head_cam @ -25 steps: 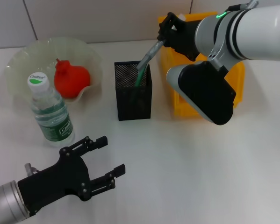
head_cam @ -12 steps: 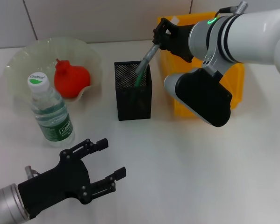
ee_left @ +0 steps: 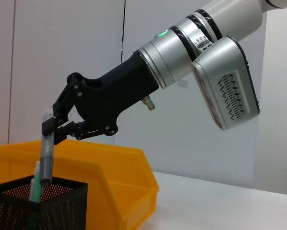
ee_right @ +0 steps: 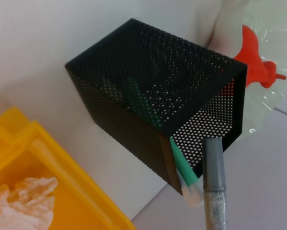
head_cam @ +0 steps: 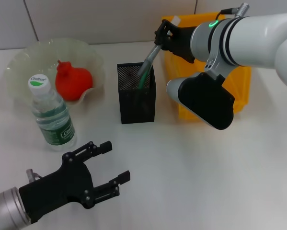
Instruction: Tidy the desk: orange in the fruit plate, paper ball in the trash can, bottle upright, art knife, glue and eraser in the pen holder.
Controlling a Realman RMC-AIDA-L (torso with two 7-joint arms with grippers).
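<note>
While the right gripper (head_cam: 158, 39) hovers above the black mesh pen holder (head_cam: 136, 93), its jaws are closed on the upper end of a slim grey glittery art knife (head_cam: 149, 59), which hangs tilted below them with its lower end inside the holder's open top. A green-and-white pen-shaped item (ee_right: 184, 167) (its exact kind cannot be told) leans in the same holder, just beside the knife. Directly behind and beneath the right gripper sits a yellow plastic trash bin (head_cam: 241, 81), and the right wrist view shows a crumpled paper ball (ee_right: 19, 198) lying in it. The left gripper (head_cam: 107, 168) rests low over the white desk (head_cam: 191, 172), well apart from the holder, jaws spread wide and holding nothing. Just behind its body stands an upright clear plastic water bottle with a white cap (head_cam: 51, 115). Behind the bottle, a translucent scalloped fruit plate (head_cam: 23, 62) holds an orange-red fruit (head_cam: 73, 80).
</note>
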